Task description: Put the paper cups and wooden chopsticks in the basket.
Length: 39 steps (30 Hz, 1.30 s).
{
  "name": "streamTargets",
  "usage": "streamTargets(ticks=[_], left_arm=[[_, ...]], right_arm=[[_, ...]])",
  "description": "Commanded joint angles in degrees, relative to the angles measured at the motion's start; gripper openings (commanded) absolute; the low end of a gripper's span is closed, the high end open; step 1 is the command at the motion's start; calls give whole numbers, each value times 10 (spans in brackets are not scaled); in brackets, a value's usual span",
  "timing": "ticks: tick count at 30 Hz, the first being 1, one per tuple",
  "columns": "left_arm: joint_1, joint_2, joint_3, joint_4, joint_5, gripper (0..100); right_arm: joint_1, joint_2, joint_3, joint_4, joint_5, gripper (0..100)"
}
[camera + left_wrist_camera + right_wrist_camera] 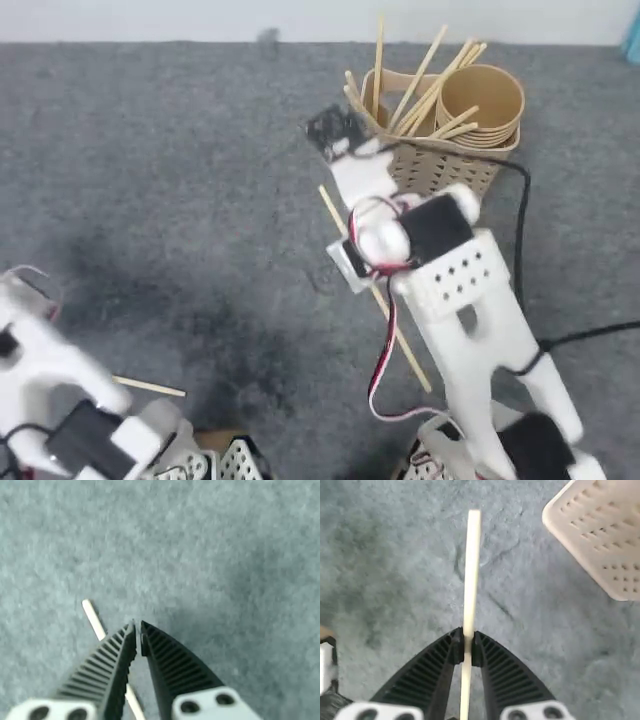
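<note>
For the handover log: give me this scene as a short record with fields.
right pincer: shut on the held chopstick, near a corner of the basket
left pincer: shut, holding nothing, over the loose chopstick lying on the carpet
basket contents: stacked paper cups and several basket chopsticks
outside the basket: held chopstick, loose chopstick

My high camera looks steeply down on the mat [150, 200] from the near side. Wrist cameras sight along the left gripper [136, 626] and right gripper [465, 642], close over it. High and right share the basket [440, 170] corner.
</note>
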<state>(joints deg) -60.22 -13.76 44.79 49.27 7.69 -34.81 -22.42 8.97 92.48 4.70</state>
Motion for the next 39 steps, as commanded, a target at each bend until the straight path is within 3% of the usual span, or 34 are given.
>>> streamTargets(ticks=[1, 6, 9, 12, 15, 30, 39], left_arm=[[-27, -33, 9, -12, 11, 15], [-79, -33, 10, -12, 11, 17], [-96, -33, 13, -13, 9, 64], [-103, -31, 14, -13, 9, 116], [-105, -6, 9, -16, 10, 95], [-94, 304, -193, -2, 12, 84], [-53, 265, -199, 35, 12, 10]], right_arm=[[-5, -34, 131, -108, -14, 8], [-6, -21, 281, -278, -15, 8], [-6, 1, 308, -325, -15, 8], [-6, 29, 307, -332, -15, 8], [-9, 51, 307, -345, -15, 8], [-12, 70, 307, -347, -10, 8], [-12, 70, 310, -347, -14, 8]])
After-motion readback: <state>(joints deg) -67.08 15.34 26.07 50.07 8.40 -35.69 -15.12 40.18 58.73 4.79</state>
